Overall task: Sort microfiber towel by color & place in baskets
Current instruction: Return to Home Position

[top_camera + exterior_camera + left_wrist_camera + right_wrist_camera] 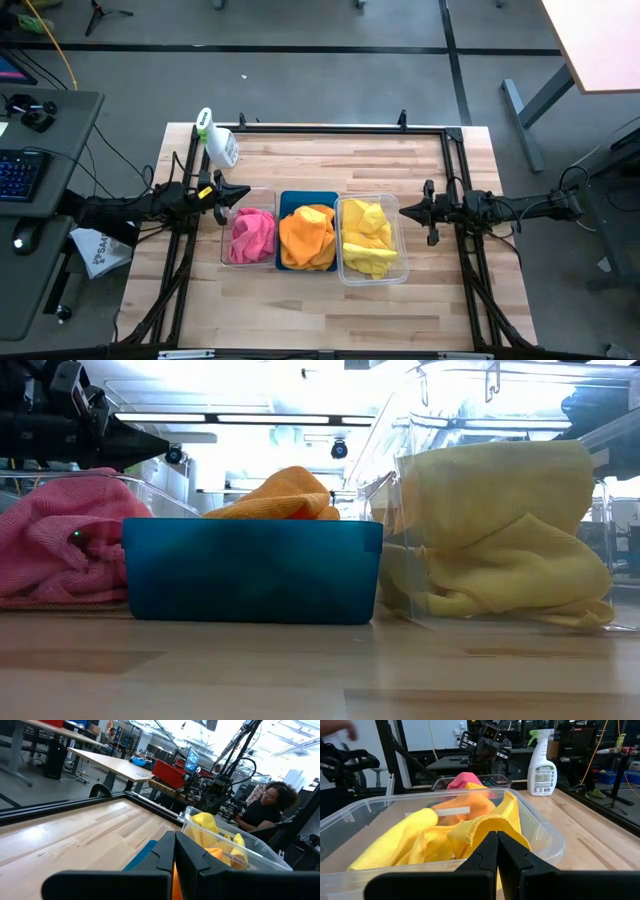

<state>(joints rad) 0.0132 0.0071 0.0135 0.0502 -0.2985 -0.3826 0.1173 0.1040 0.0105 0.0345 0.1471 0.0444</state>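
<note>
Three baskets stand side by side at the table's middle. Pink towels [252, 236] lie heaped in the left clear basket [227, 258]. Orange towels [307, 238] fill the blue basket [300, 197]. Yellow towels [367, 238] fill the right clear basket [401, 270]. My left gripper [244, 191] hovers above the far left corner of the pink basket, shut and empty. My right gripper [404, 209] hangs level just right of the yellow basket, shut and empty. The low view shows the pink towels [55, 540], blue basket [250, 570] and yellow towels [495, 530].
A white spray bottle with a green top [217, 141] lies near the table's far left corner. A black frame [330, 128] runs along the table's far edge and sides. Bare wood [320, 310] spreads in front of the baskets. A person [265, 807] sits beyond the table.
</note>
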